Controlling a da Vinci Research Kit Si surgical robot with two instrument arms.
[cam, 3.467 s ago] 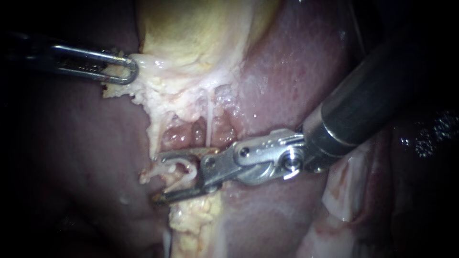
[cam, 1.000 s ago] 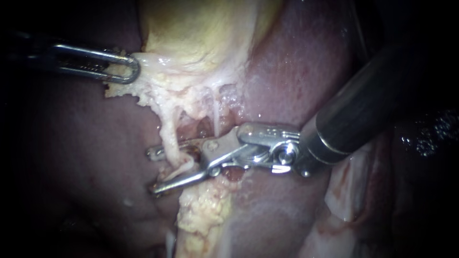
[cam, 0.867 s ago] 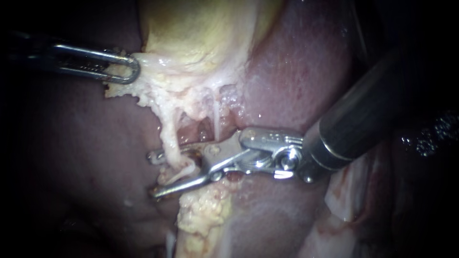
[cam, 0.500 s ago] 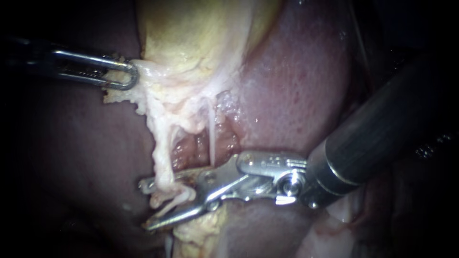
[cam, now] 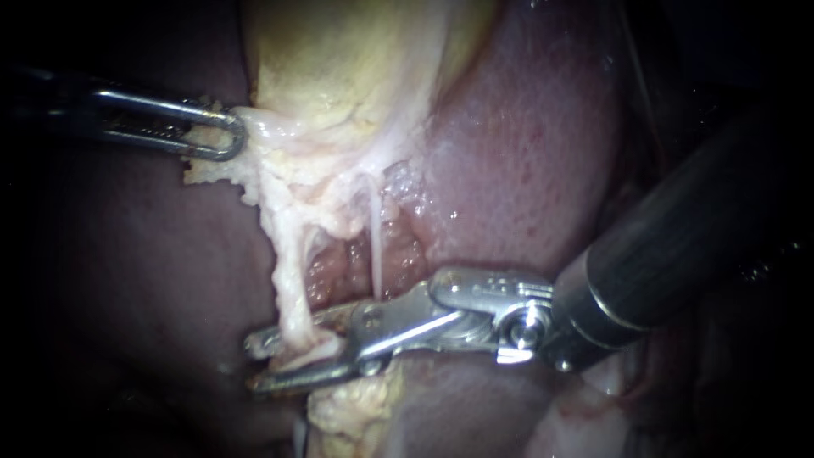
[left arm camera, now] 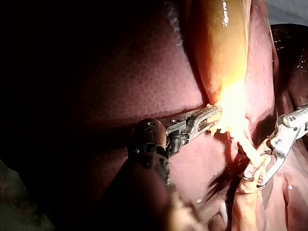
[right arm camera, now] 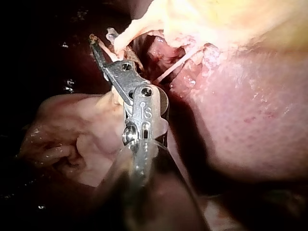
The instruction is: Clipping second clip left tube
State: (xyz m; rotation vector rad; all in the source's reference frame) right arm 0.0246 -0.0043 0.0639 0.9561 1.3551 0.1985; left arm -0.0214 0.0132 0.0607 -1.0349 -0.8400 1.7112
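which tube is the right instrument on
The left tube, the thicker pale one: its lower end sits inside the right instrument. The thin right tube passes behind it, ungripped.

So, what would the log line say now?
left silver-jawed instrument: holds pale gallbladder edge | right silver-jawed instrument: jaws partly open around pale stringy left tube

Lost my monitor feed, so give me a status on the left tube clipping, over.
Left instrument shut on gallbladder edge. Right instrument partly open around left tube, low down. Thin strand lies outside; nothing in the way.
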